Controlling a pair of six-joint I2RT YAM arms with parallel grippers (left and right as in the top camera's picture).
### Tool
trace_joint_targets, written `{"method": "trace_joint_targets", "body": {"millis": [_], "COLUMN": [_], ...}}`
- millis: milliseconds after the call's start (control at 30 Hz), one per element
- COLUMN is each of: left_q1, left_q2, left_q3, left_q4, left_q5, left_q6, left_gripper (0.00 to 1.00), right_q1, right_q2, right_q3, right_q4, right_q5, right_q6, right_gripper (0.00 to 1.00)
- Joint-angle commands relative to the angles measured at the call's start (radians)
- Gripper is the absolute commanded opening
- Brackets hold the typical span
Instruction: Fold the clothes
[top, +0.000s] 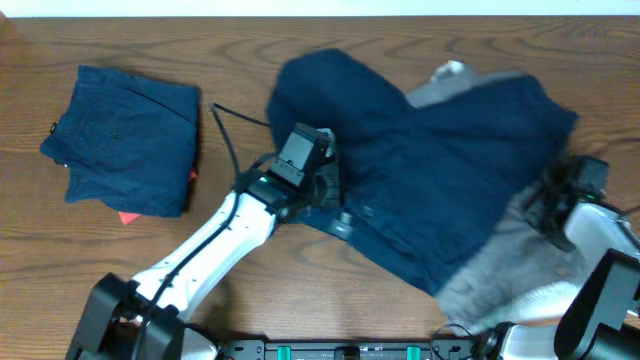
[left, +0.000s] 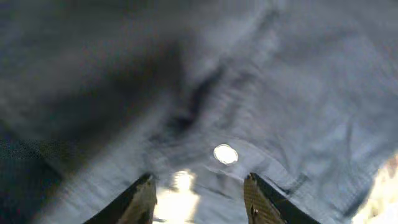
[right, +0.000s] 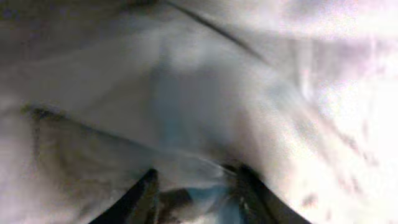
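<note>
A large dark navy garment (top: 430, 170) lies spread and rumpled across the table's middle, blurred along its top. It partly covers a light grey garment (top: 510, 270). My left gripper (top: 332, 192) is at the navy garment's left edge. In the left wrist view its fingers (left: 200, 199) are apart over the cloth, near a shiny button (left: 225, 154). My right gripper (top: 553, 203) is at the garment's right edge. In the right wrist view its fingers (right: 194, 194) are apart, with a bit of blue cloth (right: 211, 202) between them under grey cloth (right: 186, 93).
A folded navy garment (top: 120, 140) lies at the far left, with a red tag (top: 127, 216) at its lower edge. A black cable (top: 225, 135) runs across the wood table (top: 300, 280) between it and my left arm.
</note>
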Motion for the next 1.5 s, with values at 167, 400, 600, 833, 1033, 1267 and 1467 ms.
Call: {"method": "trace_joint_targets", "body": {"millis": [167, 400, 600, 833, 1033, 1267, 1467], "left_q1": [-0.091, -0.124, -0.106, 0.056, 0.312, 0.622, 0.725], "left_q2": [0.118, 0.232, 0.332, 0.36, 0.36, 0.357, 0.335], "left_q3": [-0.006, -0.006, -0.006, -0.006, -0.005, 0.099, 0.33], "left_q4": [0.128, 0.177, 0.157, 0.132, 0.16, 0.096, -0.181], "left_q5": [0.01, 0.009, -0.051, -0.081, -0.173, -0.069, 0.136], "left_q6": [-0.006, -0.006, -0.006, 0.018, 0.067, 0.114, 0.223], "left_gripper": [0.5, 0.67, 0.66, 0.66, 0.65, 0.64, 0.59], "right_q1": [-0.234, -0.195, -0.176, -0.175, -0.175, -0.175, -0.172], "right_q2": [0.002, -0.03, -0.03, -0.03, -0.03, -0.03, -0.03], "right_q3": [0.103, 0.13, 0.13, 0.13, 0.13, 0.13, 0.13], "right_q4": [-0.14, -0.146, -0.166, -0.176, -0.176, -0.164, -0.122], "right_q5": [-0.067, -0.216, -0.213, -0.211, -0.212, -0.211, -0.327], "right_q6": [0.124, 0.028, 0.009, 0.002, -0.006, -0.014, -0.094], "right_gripper": [0.51, 0.55, 0.56, 0.57, 0.58, 0.59, 0.6]}}
